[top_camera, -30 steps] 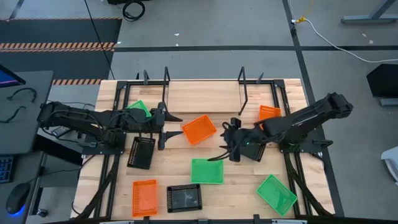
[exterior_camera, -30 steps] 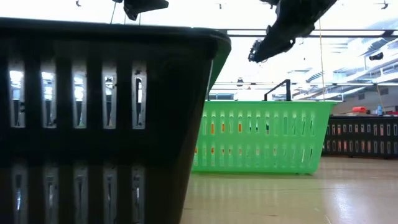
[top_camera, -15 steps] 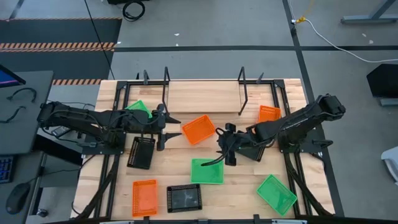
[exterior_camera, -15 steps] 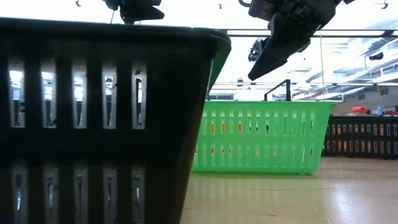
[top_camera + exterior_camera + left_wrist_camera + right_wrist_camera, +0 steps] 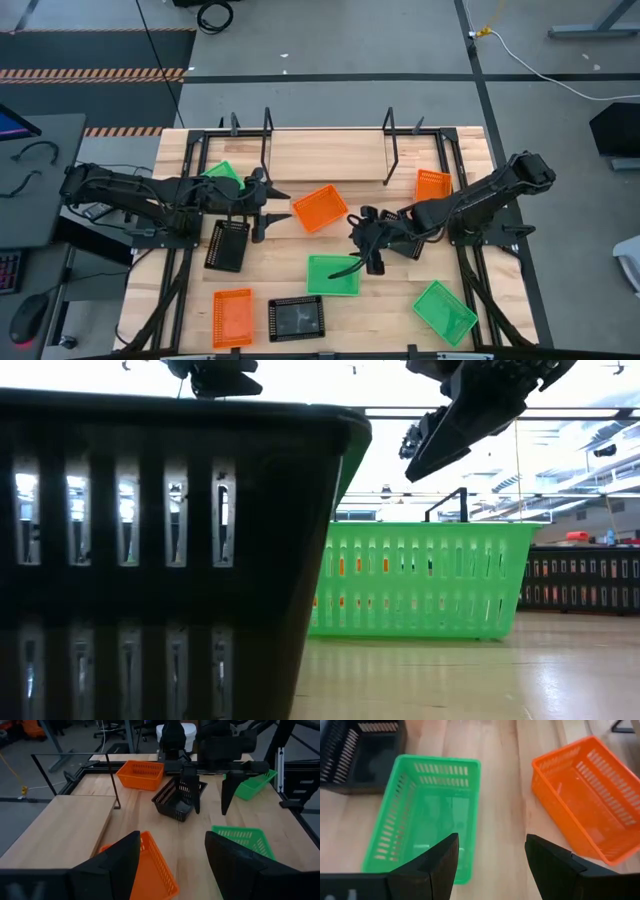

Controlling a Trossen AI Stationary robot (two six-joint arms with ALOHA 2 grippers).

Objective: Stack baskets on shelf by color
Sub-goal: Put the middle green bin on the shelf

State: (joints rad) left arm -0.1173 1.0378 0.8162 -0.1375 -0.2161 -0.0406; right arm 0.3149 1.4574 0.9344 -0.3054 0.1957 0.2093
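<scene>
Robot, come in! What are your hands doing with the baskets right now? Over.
Right gripper open above middle green basket. Left gripper open, empty, beside orange basket. Shelf bare. Nothing blocking.

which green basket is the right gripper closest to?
The middle green basket, right under the open right gripper. The other two sit far off: one at the table's front right, one by the left arm.
</scene>
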